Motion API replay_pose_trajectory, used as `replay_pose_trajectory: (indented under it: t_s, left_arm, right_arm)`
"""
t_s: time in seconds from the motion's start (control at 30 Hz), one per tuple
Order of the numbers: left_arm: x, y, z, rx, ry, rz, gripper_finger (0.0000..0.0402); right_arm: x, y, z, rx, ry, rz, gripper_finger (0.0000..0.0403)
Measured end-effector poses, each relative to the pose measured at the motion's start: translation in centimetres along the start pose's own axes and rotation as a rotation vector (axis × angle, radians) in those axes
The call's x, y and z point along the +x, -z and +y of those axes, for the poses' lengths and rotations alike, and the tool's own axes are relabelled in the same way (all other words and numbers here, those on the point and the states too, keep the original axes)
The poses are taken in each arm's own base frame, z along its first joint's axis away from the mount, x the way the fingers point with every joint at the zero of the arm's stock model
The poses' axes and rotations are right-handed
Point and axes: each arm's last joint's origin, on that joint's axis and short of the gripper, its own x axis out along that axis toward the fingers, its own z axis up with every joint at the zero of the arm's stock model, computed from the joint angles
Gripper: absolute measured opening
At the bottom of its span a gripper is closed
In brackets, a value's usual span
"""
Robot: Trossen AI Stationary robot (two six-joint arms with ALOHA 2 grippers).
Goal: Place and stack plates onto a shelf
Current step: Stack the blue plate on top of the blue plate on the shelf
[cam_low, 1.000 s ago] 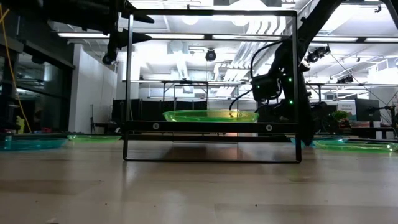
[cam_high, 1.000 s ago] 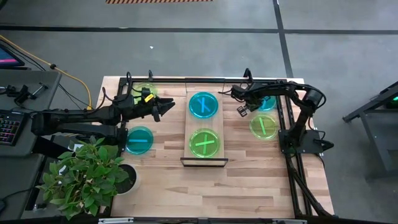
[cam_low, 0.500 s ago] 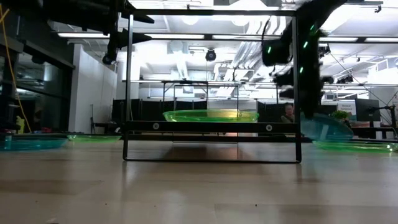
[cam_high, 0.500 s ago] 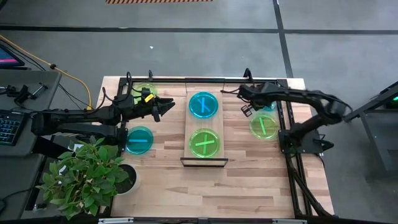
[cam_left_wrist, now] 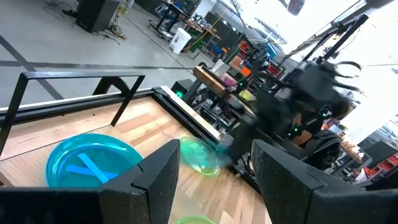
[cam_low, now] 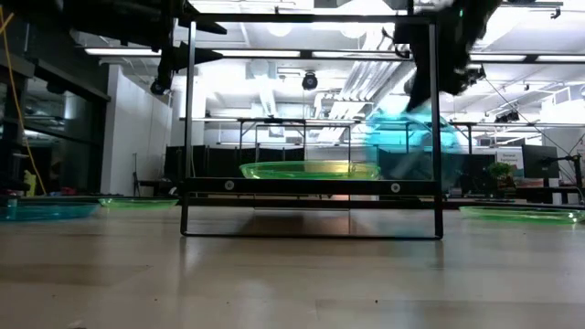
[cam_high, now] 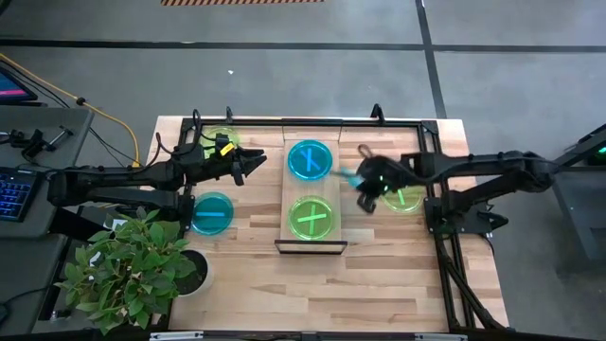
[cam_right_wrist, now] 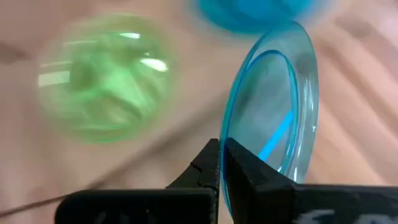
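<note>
A cyan plate [cam_right_wrist: 273, 118] hangs tilted in the air just off the shelf's [cam_high: 311, 237] right edge, its rim pinched by the right gripper [cam_right_wrist: 221, 162], that arm stretched low leftward. The left gripper [cam_high: 256, 163] hovers spread near the bench's back-left corner.

In the high view the right gripper [cam_high: 365, 180] and the cyan plate [cam_high: 348, 176] pinched in it are smeared into a dark blur just right of the shelf [cam_high: 311, 240], so the plate's tilt and stripe cannot be read there, and in the low view the same plate [cam_low: 402, 137] is only a cyan haze behind the frame's right post. The right wrist view blurs the green plate [cam_right_wrist: 102, 78] and a cyan shape [cam_right_wrist: 255, 12], probably another plate, cut off by the picture's edge. The far-left green plate [cam_high: 220, 137] is partly hidden under the left gripper [cam_high: 256, 164].
</note>
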Motion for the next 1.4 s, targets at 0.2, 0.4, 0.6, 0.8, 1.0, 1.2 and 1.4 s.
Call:
replay_pose_trajectory:
  t_s: [0.2, 0.4, 0.6, 0.8, 1.0, 1.2, 1.4]
  left_arm:
    - [0.0, 0.0, 0.0, 0.001, -0.008, -0.006, 0.0191]
    - [0.0, 0.0, 0.0, 0.001, -0.011, -0.009, 0.0191]
    - [0.0, 0.0, 0.0, 0.001, -0.011, -0.008, 0.0191]
    - [0.0, 0.0, 0.0, 0.002, -0.012, -0.008, 0.0191]
    - [0.0, 0.0, 0.0, 0.002, -0.011, -0.008, 0.0191]
    - [0.0, 0.0, 0.0, 0.002, -0.012, -0.008, 0.0191]
    - [0.0, 0.0, 0.0, 0.002, -0.012, -0.008, 0.0191]
  right_arm:
    - [0.4, -1.2, 4.6, -0.320, -0.173, -0.187, 0.0000]
    - [1.0, -4.8, 5.7, -0.532, -0.039, -0.177, 0.0000]
    - [4.8, -7.5, 5.3, -0.723, 0.084, -0.081, 0.0000]
    - [8.7, -8.6, 4.7, -0.879, 0.231, 0.011, 0.0000]
    - [11.0, -8.4, 4.6, -0.914, 0.238, 0.062, 0.0000]
    - [11.8, -8.7, 4.4, -0.903, 0.243, 0.044, 0.0000]
    - [11.8, -9.0, 4.0, -0.882, 0.252, 0.036, 0.0000]
